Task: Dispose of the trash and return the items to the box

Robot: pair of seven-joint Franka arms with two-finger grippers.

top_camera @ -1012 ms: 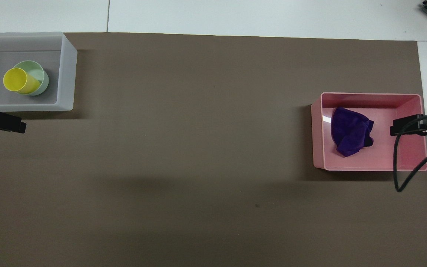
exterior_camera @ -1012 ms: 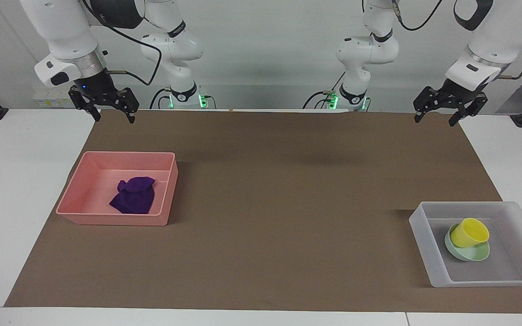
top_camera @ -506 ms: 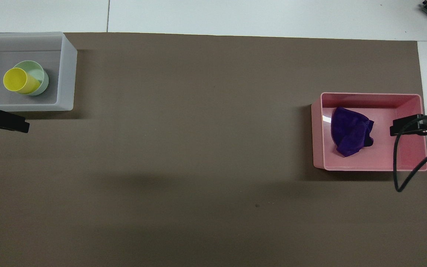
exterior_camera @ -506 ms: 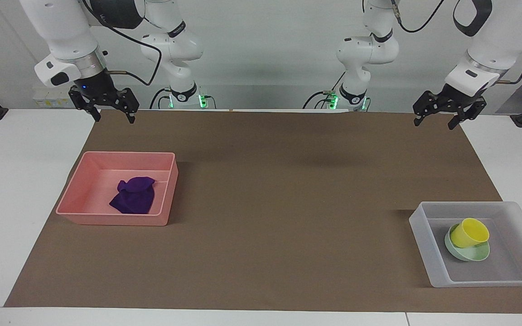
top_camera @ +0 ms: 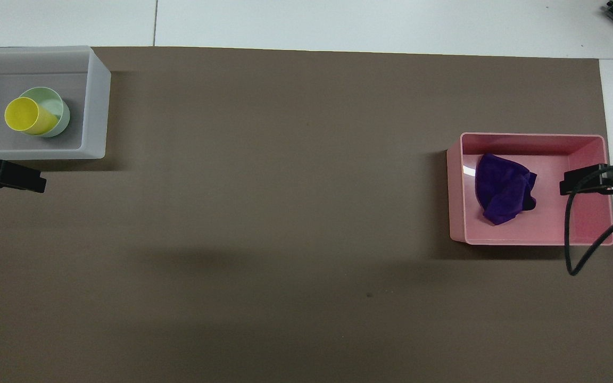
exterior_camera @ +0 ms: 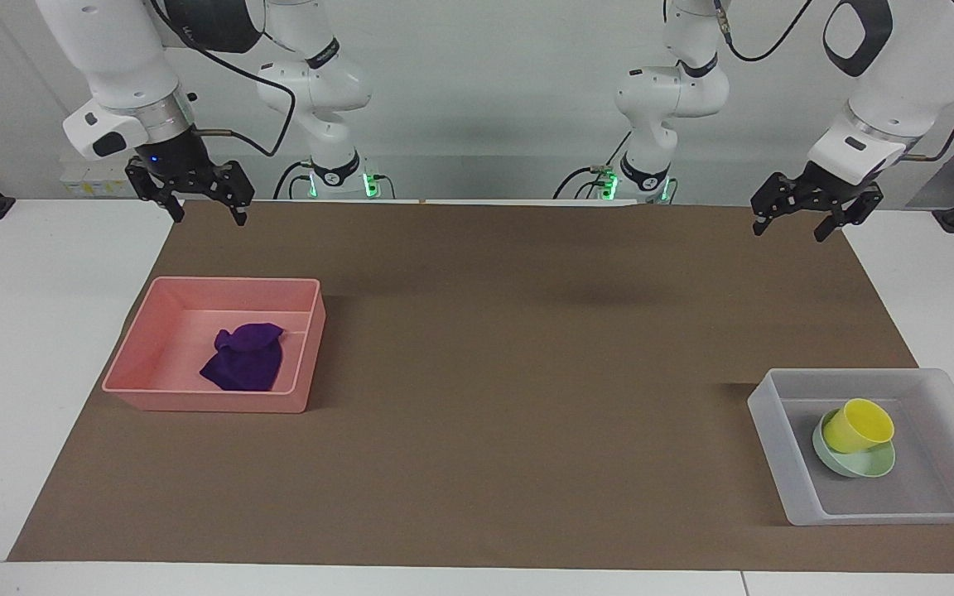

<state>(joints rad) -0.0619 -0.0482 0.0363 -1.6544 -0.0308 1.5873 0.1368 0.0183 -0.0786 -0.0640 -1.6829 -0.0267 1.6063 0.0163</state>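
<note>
Cloth (exterior_camera: pixel 245 358) lay in pink tray (exterior_camera: pixel 137 364), cup (exterior_camera: pixel 858 425) tilted in bowl (exterior_camera: pixel 866 465) inside box (exterior_camera: pixel 775 430); left gripper (exterior_camera: pixel 794 222) and right gripper (exterior_camera: pixel 205 210) hung over the mat (exterior_camera: pixel 510 372), jaws apparently wide, empty

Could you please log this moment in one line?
purple cloth in pink tray | yellow cup on green bowl in box | both grippers open, raised

Two trays (exterior_camera: pixel 216 397) (exterior_camera: pixel 775 439), one cup (exterior_camera: pixel 858 425), one bowl (exterior_camera: pixel 866 465), one cloth (exterior_camera: pixel 247 358).

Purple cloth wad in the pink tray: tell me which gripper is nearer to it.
Right. The right gripper hangs open near the purple cloth wad; the left gripper hangs open at the other end.
</note>
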